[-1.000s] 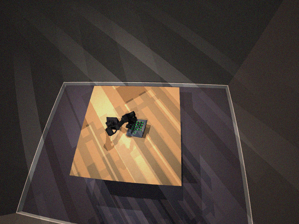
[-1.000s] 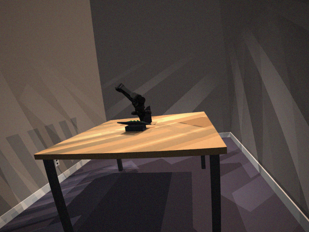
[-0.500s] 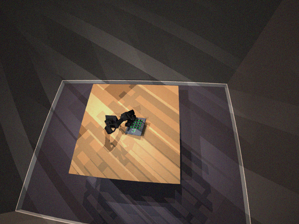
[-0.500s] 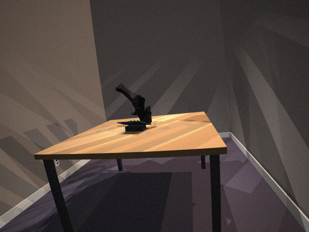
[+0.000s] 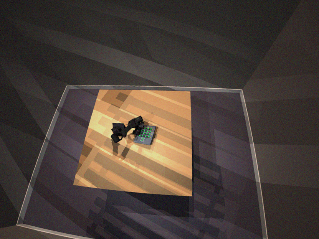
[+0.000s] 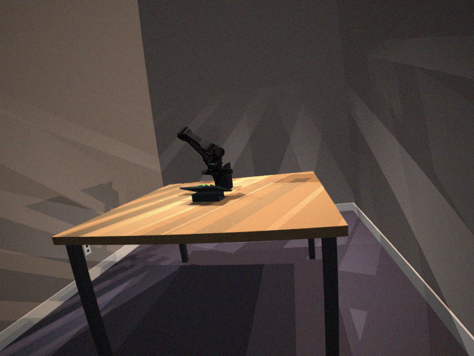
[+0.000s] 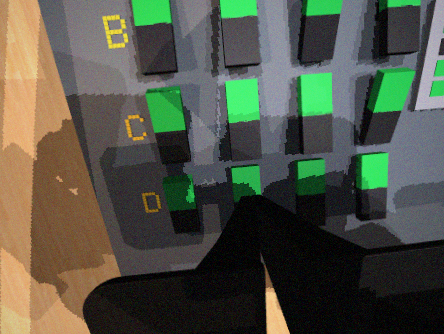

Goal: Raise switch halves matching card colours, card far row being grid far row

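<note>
The grey switch panel (image 5: pixel 151 140) (image 6: pixel 206 188) (image 7: pixel 100 75) lies on the wooden table, its rocker switches half green, half dark grey. In the wrist view rows B, C and D show. My gripper (image 7: pixel 250 204) (image 5: pixel 141 125) (image 6: pixel 223 179) is shut and empty. Its black fingertips sit over the near, dark half of the second switch in row D (image 7: pixel 246 179), hiding that half. The first switch in row D (image 7: pixel 180 200) is just left of the tips. The card (image 7: pixel 433 70) shows at the right edge of the wrist view and as a small patch in the top view (image 5: pixel 141 139).
The panel sits near the middle of the wooden table (image 5: pixel 162 167) (image 6: pixel 268 214). The arm's base (image 5: pixel 116 133) stands just to the panel's left in the top view. Walls and a purple floor surround the table.
</note>
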`<state>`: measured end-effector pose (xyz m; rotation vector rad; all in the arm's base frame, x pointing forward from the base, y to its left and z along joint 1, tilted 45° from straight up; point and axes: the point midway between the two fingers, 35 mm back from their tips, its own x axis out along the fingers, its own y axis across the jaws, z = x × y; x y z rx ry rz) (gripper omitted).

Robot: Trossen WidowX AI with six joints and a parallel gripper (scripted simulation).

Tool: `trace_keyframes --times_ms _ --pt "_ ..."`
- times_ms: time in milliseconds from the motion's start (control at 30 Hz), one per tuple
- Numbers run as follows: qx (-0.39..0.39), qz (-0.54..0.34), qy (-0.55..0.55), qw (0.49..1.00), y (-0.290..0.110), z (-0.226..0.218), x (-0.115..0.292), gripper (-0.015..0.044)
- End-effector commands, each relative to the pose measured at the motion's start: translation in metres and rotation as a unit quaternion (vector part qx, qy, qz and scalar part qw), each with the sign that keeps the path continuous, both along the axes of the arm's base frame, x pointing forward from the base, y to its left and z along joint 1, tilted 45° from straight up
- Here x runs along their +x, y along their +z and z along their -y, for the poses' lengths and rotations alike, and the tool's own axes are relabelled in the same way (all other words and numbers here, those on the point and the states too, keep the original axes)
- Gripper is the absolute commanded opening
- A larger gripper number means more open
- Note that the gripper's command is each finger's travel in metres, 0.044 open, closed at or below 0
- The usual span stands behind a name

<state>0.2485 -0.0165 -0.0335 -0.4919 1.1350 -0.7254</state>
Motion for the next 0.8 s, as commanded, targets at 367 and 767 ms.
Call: trace_keyframes --times_ms 367,767 --pt "0.000 0.011 0.009 1.000 0.048 -0.021 -0.023 0.0000" --pt "-0.001 0.011 0.010 1.000 0.068 0.008 -0.047 0.0000"
